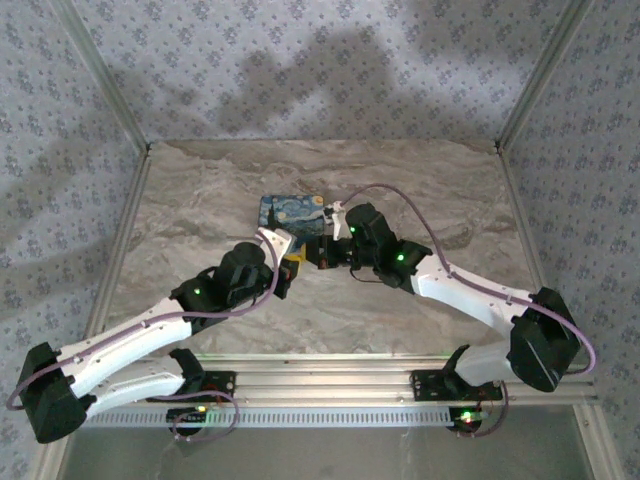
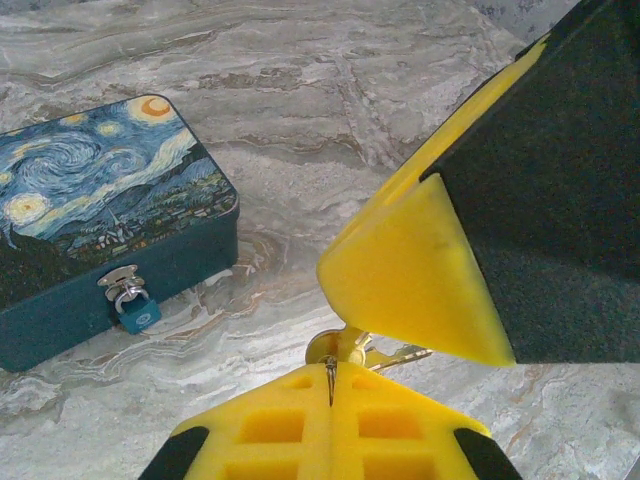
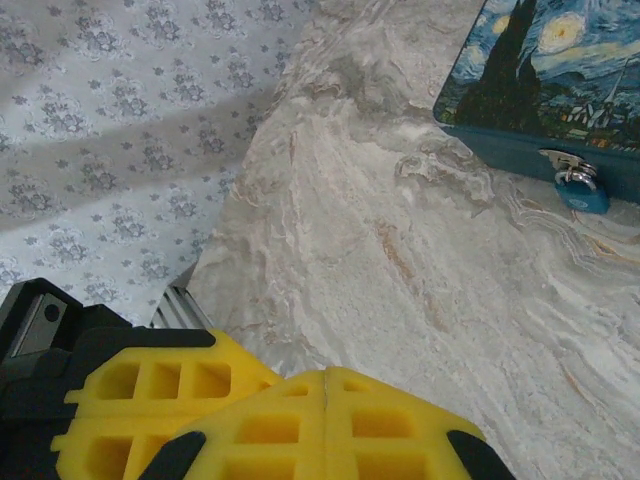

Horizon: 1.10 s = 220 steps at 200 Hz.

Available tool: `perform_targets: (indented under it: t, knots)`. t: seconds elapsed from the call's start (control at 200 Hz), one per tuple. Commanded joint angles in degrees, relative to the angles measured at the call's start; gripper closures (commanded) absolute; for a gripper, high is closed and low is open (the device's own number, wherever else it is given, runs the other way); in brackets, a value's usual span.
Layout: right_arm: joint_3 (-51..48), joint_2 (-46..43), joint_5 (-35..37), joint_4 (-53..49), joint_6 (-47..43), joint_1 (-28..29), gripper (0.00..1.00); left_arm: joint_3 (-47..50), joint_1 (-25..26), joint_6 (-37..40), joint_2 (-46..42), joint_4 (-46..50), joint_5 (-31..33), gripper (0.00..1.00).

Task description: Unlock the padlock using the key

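left claw [image 2: 330,385] is clenched, its yellow fingers pressed together tip to tip, with the key [image 2: 345,350] nipped at the seam; the key's ring and blade stick out just past the fingertips, the blade pointing to the right in the left wrist view. right claw [image 3: 327,385] is clenched too, its fingers meeting along a thin line, and nothing shows between them. in the left wrist view a big yellow and black finger of the right claw hangs just over the key; whether it touches the key i cannot tell. from above, both claws meet nose to nose just in front of a tin box [image 1: 290,212] with a starry night print, which lies flat on the marbled counter [image 2: 350,100]. the padlock [image 2: 138,316], small and blue, hangs shut from the metal clasp [image 2: 118,281] on the box's front wall, apart from both claws.
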<state>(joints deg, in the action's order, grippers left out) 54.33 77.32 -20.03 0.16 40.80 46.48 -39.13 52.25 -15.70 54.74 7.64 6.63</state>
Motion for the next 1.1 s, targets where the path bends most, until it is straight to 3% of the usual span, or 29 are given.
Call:
perform_targets:
  t: [0.0,0.075,0.2,0.275,0.425,0.635,0.72,0.799,0.899,1.009,1.094]
  knots:
    - [1.2,0.2,-0.5,-2.0,-1.7,-0.3,1.0,-0.2,0.3,-0.5,-0.4,0.5,-0.5,1.0]
    - [1.2,-0.3,-0.4,-3.3,-2.6,-0.3,1.0,-0.3,0.2,-0.7,0.1,0.4,-0.3,1.0]
    - [1.3,-2.2,-0.1,-6.4,-5.2,-0.3,1.0,-0.5,0.0,-1.0,0.5,0.3,0.0,0.81]
    - [2.2,-3.2,1.7,-10.7,-8.7,-0.4,1.0,-0.5,-0.4,-1.4,0.3,0.5,-0.6,0.64]
    - [7.3,-3.8,8.4,-26.0,-16.1,-0.2,1.0,-0.5,-1.7,-2.1,-0.4,2.1,-3.5,0.49]
    - [19.4,0.7,17.7,-49.5,-27.2,0.2,1.0,0.1,-4.2,-4.4,-1.1,3.9,-5.3,0.38]
    - [23.6,3.5,19.6,-55.2,-31.4,1.1,1.0,1.7,-6.1,-7.5,-2.2,2.7,-5.6,0.36]
    - [26.3,5.4,21.0,-57.7,-34.3,2.0,1.0,4.8,-8.7,-9.7,-3.8,-1.5,-10.0,0.34]
    - [27.9,6.2,18.9,-57.2,-37.2,2.6,1.0,8.3,-11.4,-8.8,-4.8,-5.0,-16.1,0.3]
    - [27.9,6.1,11.5,-53.8,-39.4,2.6,1.0,9.4,-11.5,-6.6,-6.1,-3.8,-18.4,0.28]
    - [28.0,6.3,5.6,-50.9,-40.6,2.4,1.0,9.6,-11.7,-5.0,-8.3,-3.9,-23.7,0.26]
